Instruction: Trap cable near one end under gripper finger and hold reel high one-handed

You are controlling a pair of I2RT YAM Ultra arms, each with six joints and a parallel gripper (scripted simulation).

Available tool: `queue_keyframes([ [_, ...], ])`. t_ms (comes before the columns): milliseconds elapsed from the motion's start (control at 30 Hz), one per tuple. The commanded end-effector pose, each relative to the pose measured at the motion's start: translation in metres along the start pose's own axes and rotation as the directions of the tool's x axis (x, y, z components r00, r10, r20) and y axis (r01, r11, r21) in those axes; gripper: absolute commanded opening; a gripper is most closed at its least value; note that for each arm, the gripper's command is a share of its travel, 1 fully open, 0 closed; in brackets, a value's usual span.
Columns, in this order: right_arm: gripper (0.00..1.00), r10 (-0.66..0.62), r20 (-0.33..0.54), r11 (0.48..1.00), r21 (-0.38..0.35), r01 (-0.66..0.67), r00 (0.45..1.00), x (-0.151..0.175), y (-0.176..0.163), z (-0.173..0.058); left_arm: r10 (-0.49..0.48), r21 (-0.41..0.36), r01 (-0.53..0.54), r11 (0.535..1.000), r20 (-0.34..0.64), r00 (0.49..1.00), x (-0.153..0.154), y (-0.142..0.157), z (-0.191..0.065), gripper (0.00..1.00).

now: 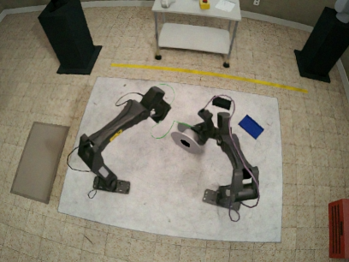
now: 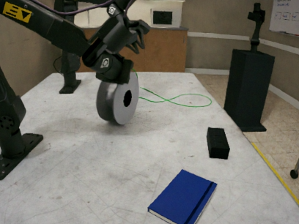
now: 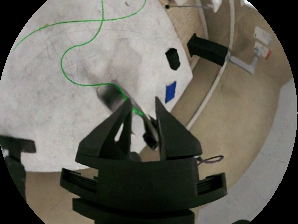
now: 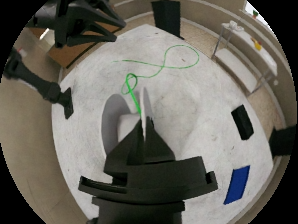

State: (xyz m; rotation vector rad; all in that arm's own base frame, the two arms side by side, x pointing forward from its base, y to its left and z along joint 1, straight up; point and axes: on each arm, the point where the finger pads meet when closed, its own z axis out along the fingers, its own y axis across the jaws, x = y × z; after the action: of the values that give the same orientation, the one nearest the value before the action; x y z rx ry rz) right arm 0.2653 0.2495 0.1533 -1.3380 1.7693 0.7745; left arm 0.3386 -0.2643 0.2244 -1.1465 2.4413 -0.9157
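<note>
A grey reel stands on the white table. My right gripper is shut on the reel's upper rim. A thin green cable runs from the rim beside that finger down to a figure-eight loop on the table. My left gripper is open, apart from the reel and a little behind it. The cable passes close by its fingers, and I cannot tell if it touches them.
A blue notebook and a black block lie on the table beyond the right arm. Black pedestals, a white cart and a red crate stand on the floor.
</note>
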Motion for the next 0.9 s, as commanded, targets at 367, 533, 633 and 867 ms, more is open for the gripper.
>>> queue_keyframes([
  [367, 0.0, -0.043, 0.053, 0.999, 0.03, 0.041, 0.998, -0.026, -0.008, -0.013, 0.025, -0.012, -0.025, 1.0, -0.016, 1.0, -0.039, -0.009, -0.035, 0.3],
  [533, 0.0, -0.043, 0.053, 0.999, 0.03, 0.041, 0.998, -0.026, -0.008, -0.013, 0.022, -0.013, -0.022, 1.0, -0.013, 1.0, -0.043, -0.009, -0.035, 0.3],
  [633, 0.0, -0.043, 0.053, 0.999, 0.03, 0.041, 0.998, -0.026, -0.008, -0.013, 0.021, -0.034, -0.022, 0.999, -0.019, 1.0, -0.043, -0.005, -0.026, 0.3],
  [867, 0.0, -0.043, 0.053, 0.999, 0.03, 0.041, 0.998, -0.026, -0.008, -0.013, 0.04, -0.018, -0.041, 0.999, -0.016, 0.999, -0.036, -0.013, -0.027, 0.3],
])
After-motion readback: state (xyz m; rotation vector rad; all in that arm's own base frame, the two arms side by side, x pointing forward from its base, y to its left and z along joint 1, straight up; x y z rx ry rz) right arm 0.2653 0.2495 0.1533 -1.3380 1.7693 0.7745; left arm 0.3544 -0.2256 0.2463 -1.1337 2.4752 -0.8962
